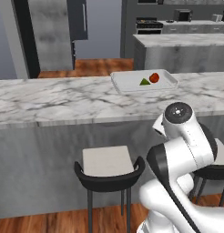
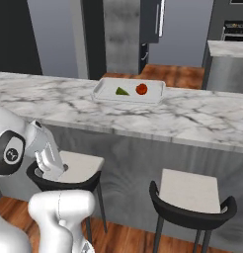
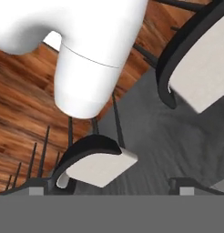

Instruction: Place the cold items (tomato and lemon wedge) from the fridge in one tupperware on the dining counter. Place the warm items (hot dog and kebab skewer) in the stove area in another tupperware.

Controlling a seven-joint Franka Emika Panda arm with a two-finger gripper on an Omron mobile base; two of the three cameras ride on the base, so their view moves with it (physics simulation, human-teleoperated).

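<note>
A pale tupperware (image 1: 170, 82) (image 2: 101, 92) rests on the white marble dining counter (image 1: 63, 98) (image 2: 192, 116). Inside it lie the red tomato (image 1: 154, 78) (image 2: 141, 89) and, just to its left, the yellow-green lemon wedge (image 1: 145, 82) (image 2: 122, 91). My arm is folded low in front of the counter, well below the tray. My gripper (image 3: 111, 187) is open with nothing between its fingertips (image 3: 41, 185), and it points down at a stool and the wooden floor. The black stove area (image 1: 149, 25) stands far back. The hot dog, the kebab skewer and the other tupperware are out of view.
Black-framed stools with pale seats (image 1: 108, 161) (image 2: 190, 190) (image 2: 80, 165) (image 3: 98, 167) stand in front of the counter, close to my arm. A second marble-topped block (image 1: 177, 43) sits beyond the counter. A dark tall unit with a grey bar handle (image 1: 79, 20) (image 2: 153, 20) stands at the back.
</note>
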